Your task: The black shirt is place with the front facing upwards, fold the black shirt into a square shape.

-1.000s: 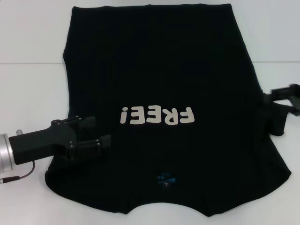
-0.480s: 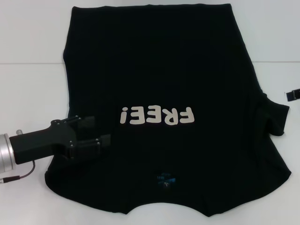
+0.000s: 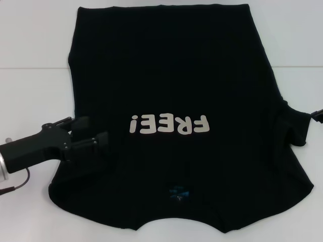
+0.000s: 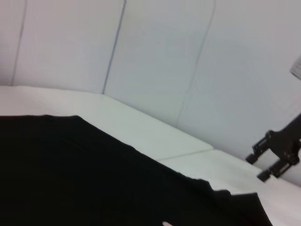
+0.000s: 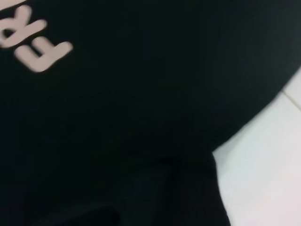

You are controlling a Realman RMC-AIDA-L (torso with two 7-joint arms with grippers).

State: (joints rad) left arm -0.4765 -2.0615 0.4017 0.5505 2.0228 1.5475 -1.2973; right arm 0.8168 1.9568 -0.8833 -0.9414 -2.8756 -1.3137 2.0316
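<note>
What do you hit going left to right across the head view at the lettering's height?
Left hand with fingers apart over the shirt's edge → "FREE!" lettering on the black shirt → sleeve sticking out → tip of the right hand at the picture's edge.

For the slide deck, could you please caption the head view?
Black shirt lies front-up on the white table, left sleeve folded inward, right sleeve sticking out; open left gripper hovers over its left side, right gripper at the frame's edge.
</note>
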